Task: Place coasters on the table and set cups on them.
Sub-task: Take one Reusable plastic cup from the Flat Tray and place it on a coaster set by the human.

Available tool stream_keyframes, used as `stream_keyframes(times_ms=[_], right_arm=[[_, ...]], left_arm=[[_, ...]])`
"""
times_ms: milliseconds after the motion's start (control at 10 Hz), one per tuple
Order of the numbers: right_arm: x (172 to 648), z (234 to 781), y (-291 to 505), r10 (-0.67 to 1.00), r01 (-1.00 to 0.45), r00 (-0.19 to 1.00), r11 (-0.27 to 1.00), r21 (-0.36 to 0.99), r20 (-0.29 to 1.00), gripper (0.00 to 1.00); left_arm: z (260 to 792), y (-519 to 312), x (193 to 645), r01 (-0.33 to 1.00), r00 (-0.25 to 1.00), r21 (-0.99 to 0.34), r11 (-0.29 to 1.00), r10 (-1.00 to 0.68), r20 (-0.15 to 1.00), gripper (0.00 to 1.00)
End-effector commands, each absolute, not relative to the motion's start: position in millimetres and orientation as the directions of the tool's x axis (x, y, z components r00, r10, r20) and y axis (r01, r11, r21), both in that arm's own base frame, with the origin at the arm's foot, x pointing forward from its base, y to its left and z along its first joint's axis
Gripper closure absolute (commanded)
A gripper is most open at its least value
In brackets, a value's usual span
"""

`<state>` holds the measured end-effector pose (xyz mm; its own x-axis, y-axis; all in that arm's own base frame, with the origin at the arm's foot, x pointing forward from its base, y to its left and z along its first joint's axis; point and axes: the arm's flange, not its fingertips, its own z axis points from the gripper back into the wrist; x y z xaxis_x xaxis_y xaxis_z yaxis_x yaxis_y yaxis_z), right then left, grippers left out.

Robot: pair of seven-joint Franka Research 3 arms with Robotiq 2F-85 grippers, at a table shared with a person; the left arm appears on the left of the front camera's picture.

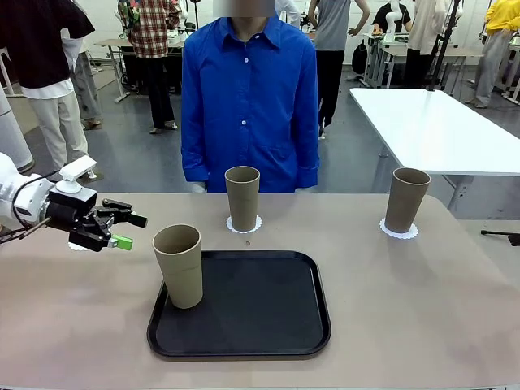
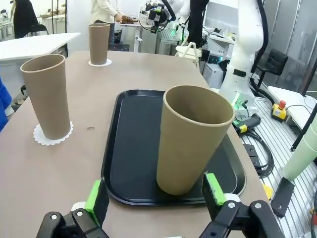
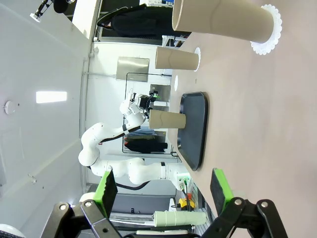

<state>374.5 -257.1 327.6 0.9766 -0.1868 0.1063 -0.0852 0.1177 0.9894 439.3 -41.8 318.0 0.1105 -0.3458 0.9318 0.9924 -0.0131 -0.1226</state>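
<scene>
Three khaki cups are in view. One cup stands on a white coaster at the far middle of the table, and another cup stands on a coaster at the far right. The last cup stands upright on the left part of the black tray. My left gripper is open, just left of that cup and pointing at it without touching. My right gripper is open and empty, hovering over bare table with the right-hand cup off to the side.
A person in a blue shirt stands at the far edge. A white table is behind at the right. A small white patch lies on the table under my left gripper; I cannot tell what it is.
</scene>
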Motion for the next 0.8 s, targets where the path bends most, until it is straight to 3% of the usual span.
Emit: stream_keyframes(times_ms=[0,400,700], right_arm=[[374,327,-257,-0.183,-0.076,0.978,0.125,0.989,0.099,0.00],[374,327,-257,-0.183,-0.076,0.978,0.125,0.989,0.099,0.00],[374,327,-257,-0.183,-0.076,0.978,0.125,0.989,0.099,0.00]], left_arm=[[317,-39,440,0.991,0.127,-0.133,0.001,-0.312,0.942,0.00],[317,-38,439,0.991,0.122,-0.130,-0.004,-0.332,0.935,0.00],[309,-41,415,0.992,0.019,-0.049,-0.114,-0.248,0.969,0.00]])
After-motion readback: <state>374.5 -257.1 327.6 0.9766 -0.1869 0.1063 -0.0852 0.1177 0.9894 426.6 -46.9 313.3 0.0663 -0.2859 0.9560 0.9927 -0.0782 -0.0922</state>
